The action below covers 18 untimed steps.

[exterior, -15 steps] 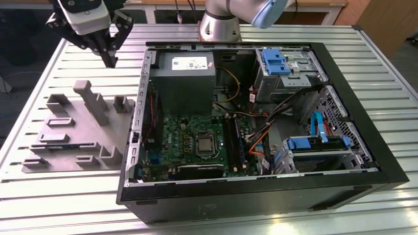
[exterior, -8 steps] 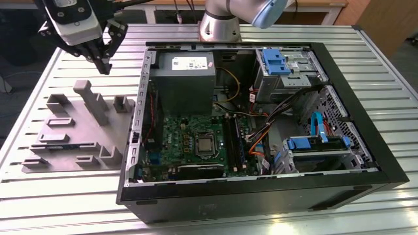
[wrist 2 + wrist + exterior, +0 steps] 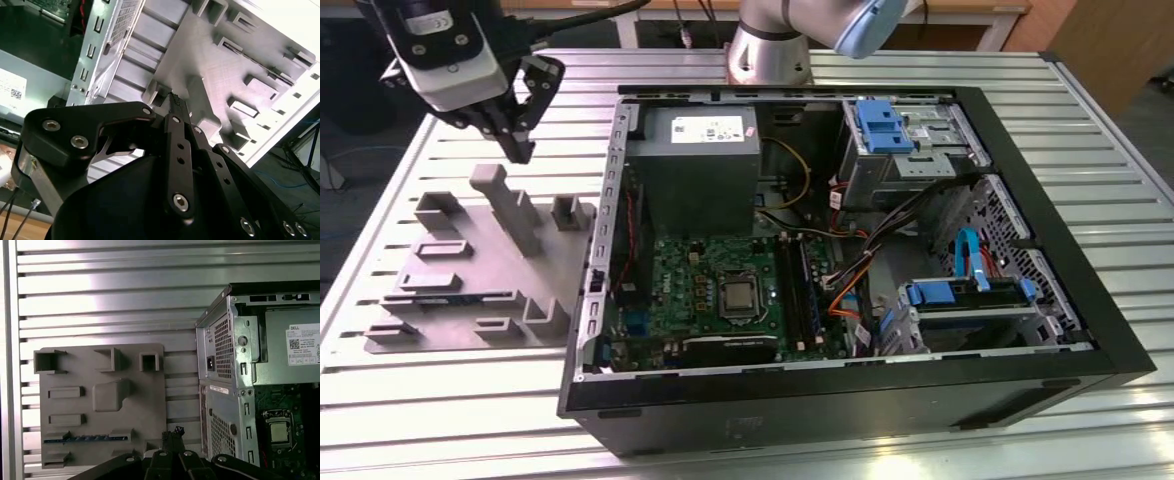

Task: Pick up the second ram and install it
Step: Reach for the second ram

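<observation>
In the first wrist view the second ram [image 3: 85, 438] lies edge-up as a thin blue-green strip. It sits in a slot of the grey holder plate [image 3: 102, 372], between moulded blocks on the plate's side nearest the camera. My gripper [image 3: 172, 434] hangs above the plate's edge, a little to the side of the ram and clear of it. Its fingers are shut together with nothing between them. In the exterior view the gripper [image 3: 520, 150] hovers over the far end of the holder plate [image 3: 467, 275], at the exterior view's left. The second wrist view shows the shut gripper [image 3: 176, 102] above the plate [image 3: 225, 75].
The open computer case [image 3: 1067, 330] lies at the exterior view's right of the plate, its metal wall close beside the plate. Inside are the grey power-supply box [image 3: 700, 130], the green motherboard [image 3: 707, 290] with black slots, cables and blue drive brackets [image 3: 881, 125]. The arm's base [image 3: 767, 50] stands behind.
</observation>
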Tool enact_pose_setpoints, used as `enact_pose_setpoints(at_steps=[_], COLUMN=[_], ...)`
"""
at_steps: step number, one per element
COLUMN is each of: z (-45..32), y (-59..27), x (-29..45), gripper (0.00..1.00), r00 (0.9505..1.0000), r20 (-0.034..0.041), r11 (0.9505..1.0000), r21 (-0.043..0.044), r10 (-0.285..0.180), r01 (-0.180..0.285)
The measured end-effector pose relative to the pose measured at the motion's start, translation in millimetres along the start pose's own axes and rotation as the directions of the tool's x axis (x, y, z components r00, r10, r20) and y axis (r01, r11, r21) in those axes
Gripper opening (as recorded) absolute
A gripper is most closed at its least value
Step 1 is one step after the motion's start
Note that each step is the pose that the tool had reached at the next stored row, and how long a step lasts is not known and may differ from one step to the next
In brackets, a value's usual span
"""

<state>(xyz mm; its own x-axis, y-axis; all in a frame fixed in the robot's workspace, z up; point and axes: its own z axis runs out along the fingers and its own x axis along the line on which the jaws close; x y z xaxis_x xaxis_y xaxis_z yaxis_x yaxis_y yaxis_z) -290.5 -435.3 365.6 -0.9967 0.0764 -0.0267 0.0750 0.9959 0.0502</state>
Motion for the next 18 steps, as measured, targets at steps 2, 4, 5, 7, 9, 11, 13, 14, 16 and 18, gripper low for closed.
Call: enact_pose_setpoints(at_steps=[2, 4, 5, 7, 9, 11, 13, 14, 16, 18], z=[1.2, 2.5, 3.1, 4.4, 5.8, 7.2, 8.7, 9.5, 11.0, 12.5], y=[-2.1, -4.2, -5.3, -7.5, -9.8, -11.7, -13.5, -14.4, -16.0, -17.4], x=[2.9, 6.0, 7.7, 11.1, 14.5, 18.1, 22.1, 24.3, 28.5, 32.7], gripper=[0.11, 0.11, 0.11, 0.11, 0.11, 0.11, 0.11, 0.11, 0.11, 0.11], r00=[1.0000, 1.0000, 1.0000, 1.0000, 1.0000, 1.0000, 1.0000, 1.0000, 1.0000, 1.0000], r20=[0.0000, 0.0000, 0.0000, 0.0000, 0.0000, -0.0001, 0.0000, 0.0001, 0.0000, -0.0001], r11=[1.0000, 1.0000, 1.0000, 1.0000, 1.0000, 1.0000, 1.0000, 1.0000, 1.0000, 1.0000], r21=[0.0000, 0.0000, 0.0000, 0.0000, 0.0000, 0.0001, 0.0000, 0.0000, 0.0000, 0.0001], r10=[0.000, 0.000, 0.000, 0.000, 0.000, 0.000, 0.000, 0.000, 0.000, 0.000], r01=[0.000, 0.000, 0.000, 0.000, 0.000, 0.000, 0.000, 0.000, 0.000, 0.000])
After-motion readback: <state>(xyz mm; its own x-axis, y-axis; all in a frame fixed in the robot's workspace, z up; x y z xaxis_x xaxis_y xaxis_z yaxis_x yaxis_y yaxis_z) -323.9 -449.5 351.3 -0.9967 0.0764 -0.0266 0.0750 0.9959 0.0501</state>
